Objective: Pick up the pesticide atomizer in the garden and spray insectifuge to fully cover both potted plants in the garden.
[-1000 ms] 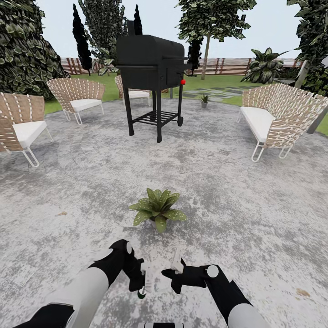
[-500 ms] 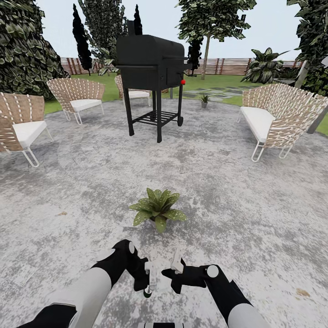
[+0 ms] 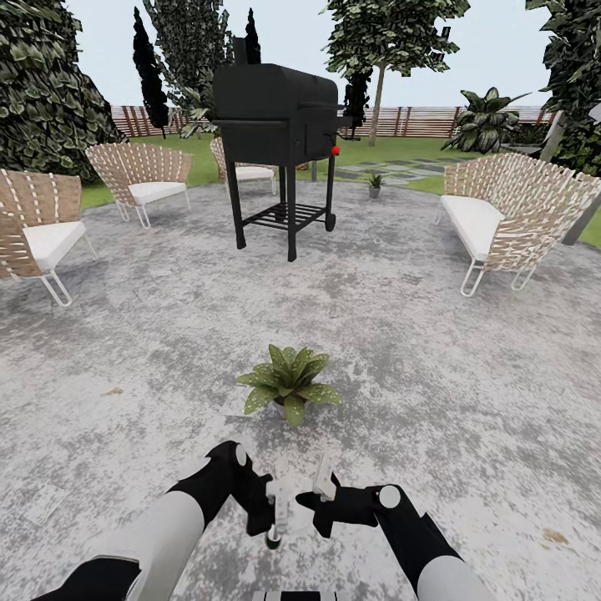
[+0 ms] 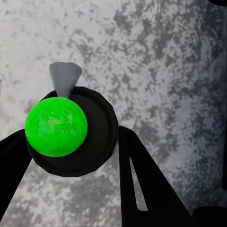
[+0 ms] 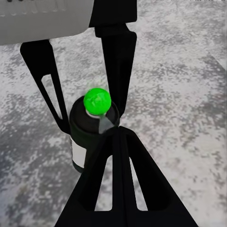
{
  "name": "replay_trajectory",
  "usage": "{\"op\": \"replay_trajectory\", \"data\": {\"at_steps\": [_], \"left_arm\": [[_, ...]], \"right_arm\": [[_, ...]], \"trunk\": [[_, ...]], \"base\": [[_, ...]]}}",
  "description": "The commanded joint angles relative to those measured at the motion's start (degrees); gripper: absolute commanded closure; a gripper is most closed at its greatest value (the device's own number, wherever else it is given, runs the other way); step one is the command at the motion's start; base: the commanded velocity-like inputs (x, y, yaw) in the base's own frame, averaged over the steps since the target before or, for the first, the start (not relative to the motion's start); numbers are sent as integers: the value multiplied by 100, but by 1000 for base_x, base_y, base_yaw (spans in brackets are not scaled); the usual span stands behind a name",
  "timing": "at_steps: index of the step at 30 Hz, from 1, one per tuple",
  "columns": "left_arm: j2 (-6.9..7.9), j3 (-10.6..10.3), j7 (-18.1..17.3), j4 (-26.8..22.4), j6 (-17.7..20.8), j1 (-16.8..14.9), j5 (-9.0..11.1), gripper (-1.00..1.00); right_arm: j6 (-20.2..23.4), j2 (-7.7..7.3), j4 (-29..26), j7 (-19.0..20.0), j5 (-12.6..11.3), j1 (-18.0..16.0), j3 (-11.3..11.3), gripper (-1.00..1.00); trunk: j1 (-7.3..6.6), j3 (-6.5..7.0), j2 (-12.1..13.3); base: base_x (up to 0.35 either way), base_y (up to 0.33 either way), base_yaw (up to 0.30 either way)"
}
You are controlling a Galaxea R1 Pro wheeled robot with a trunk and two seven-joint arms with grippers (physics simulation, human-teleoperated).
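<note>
My left gripper [image 3: 273,519] is clamped on the atomizer [image 3: 273,538], low at 6 o'clock in my head view, just above the stone patio [image 3: 434,351]. In my left wrist view the atomizer [image 4: 71,130] sits between my two dark fingers [image 4: 142,184], its round top bright green with a grey nozzle beside it. My right gripper [image 3: 321,492] hangs just beside the left one at 3 o'clock of it; its fingers are together. Its wrist view looks past its two closed fingers at the atomizer [image 5: 90,127]. One potted plant [image 3: 289,382], leaves dotted with whitish specks, stands near at 12 o'clock. The second plant [image 3: 374,184] is well beyond, right of the grill [image 3: 280,125].
</note>
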Motion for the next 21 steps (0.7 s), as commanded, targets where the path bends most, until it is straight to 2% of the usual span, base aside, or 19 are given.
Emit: {"op": "replay_trajectory", "data": {"at_steps": [1,10,12,14,21], "left_arm": [[0,-15,-23,-8,22,-1,39,100],[0,-10,-21,-1,6,-1,153,100],[0,-11,-16,-1,-23,0,440,100],[0,-15,-14,-1,-33,1,540,100],[0,-18,-13,-1,-36,-1,576,100]], "right_arm": [[-25,11,-22,32,55,-3,-48,100],[-21,47,-34,32,55,-3,-48,100],[-21,47,-34,32,55,-3,-48,100],[-22,47,-34,32,55,-3,-48,100],[-22,47,-33,30,55,-3,-48,100]], "trunk": [[-1,-5,-2],[-1,-5,-2],[-1,-5,-2],[-1,-5,-2],[-1,-5,-2]], "base": [[0,0,0],[0,0,0],[0,0,0],[0,0,0],[0,0,0]]}}
